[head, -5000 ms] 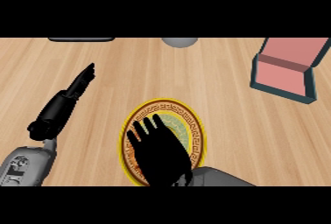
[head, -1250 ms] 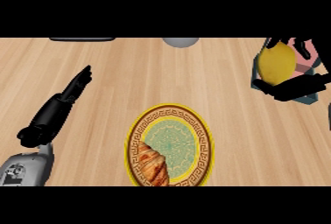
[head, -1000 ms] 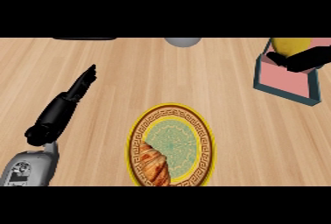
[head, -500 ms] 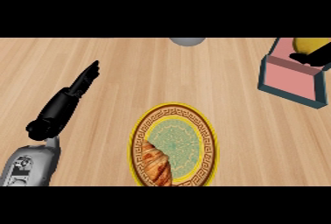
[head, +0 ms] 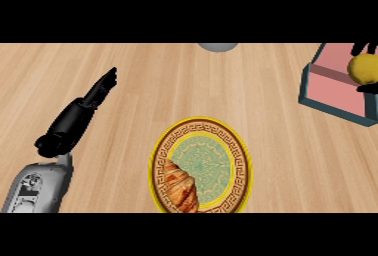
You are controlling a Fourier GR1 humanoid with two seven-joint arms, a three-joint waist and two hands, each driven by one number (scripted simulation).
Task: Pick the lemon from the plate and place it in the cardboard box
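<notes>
The yellow lemon (head: pixel 363 69) is at the right edge, over the pink inside of the cardboard box (head: pixel 325 100). Black fingers of my right hand (head: pixel 362 49) curl round the lemon from above and below; the rest of that hand is cut off by the edge. I cannot tell whether the lemon touches the box floor. The yellow-rimmed patterned plate (head: pixel 221 131) lies at the lower middle and no lemon is on it. My left hand (head: pixel 77 117) rests open on the counter at the left, fingers straight and pointing away.
A croissant (head: pixel 181 185) lies on the plate's lower left part. A grey round object (head: pixel 218 46) shows at the top edge. Bare wooden counter runs between the plate and the box.
My right hand has carried the lemon from the plate to the box over five seconds; in the last half second it moved lower, down over the pink inside. The left hand barely moved.
</notes>
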